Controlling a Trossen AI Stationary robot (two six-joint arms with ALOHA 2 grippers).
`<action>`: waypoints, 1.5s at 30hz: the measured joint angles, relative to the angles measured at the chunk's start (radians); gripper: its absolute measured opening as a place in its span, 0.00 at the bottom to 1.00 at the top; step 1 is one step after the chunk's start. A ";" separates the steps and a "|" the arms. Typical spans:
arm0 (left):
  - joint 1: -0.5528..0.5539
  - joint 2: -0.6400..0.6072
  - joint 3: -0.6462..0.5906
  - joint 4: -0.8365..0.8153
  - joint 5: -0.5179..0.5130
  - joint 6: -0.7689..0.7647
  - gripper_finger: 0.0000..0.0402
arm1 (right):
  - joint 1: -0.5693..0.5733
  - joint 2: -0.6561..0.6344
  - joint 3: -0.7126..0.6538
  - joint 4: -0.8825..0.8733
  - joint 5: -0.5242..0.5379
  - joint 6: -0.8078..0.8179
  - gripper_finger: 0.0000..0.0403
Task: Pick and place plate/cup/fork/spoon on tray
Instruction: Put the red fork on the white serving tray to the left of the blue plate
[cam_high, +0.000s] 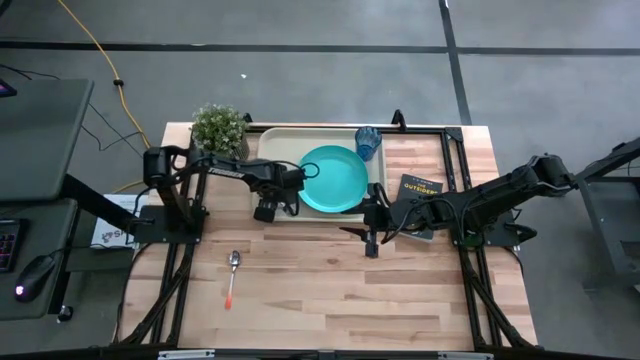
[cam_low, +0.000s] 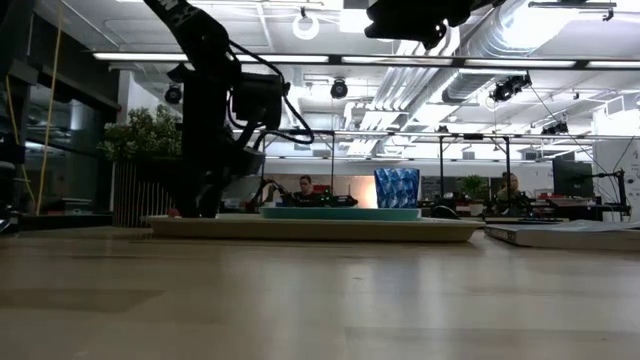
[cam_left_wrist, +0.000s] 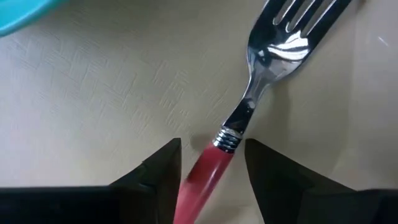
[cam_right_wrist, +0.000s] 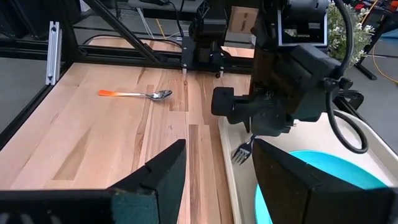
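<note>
Fork at the tray, left arm

Left gripper (cam_left_wrist: 211, 171): fingers parted either side of the fork's (cam_left_wrist: 249, 106) red handle, grip uncertain; tines point at a slant, right and toward the near edge, over the tray's (cam_high: 275, 140) left end beside the plate (cam_high: 335, 180). Right gripper (cam_right_wrist: 214, 177) open, waiting just right of the plate.

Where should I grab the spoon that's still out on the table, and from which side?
Take the spoon by its thin orange handle, coming straight down from above. It lies flat on the bare wood with nothing beside it, bowl toward the tray. The left end effector is nearer, but it is over the fork.
</note>
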 joint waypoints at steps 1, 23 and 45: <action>0.000 0.006 0.000 0.000 -0.002 0.007 0.38 | 0.000 0.000 0.000 0.000 0.000 0.000 0.44; -0.019 -0.241 0.113 -0.278 -0.082 -0.244 0.02 | 0.000 0.000 0.000 -0.012 -0.002 0.001 0.44; -0.099 -0.243 -0.130 0.519 -0.322 -1.170 0.01 | 0.000 0.000 0.000 -0.012 -0.017 0.002 0.44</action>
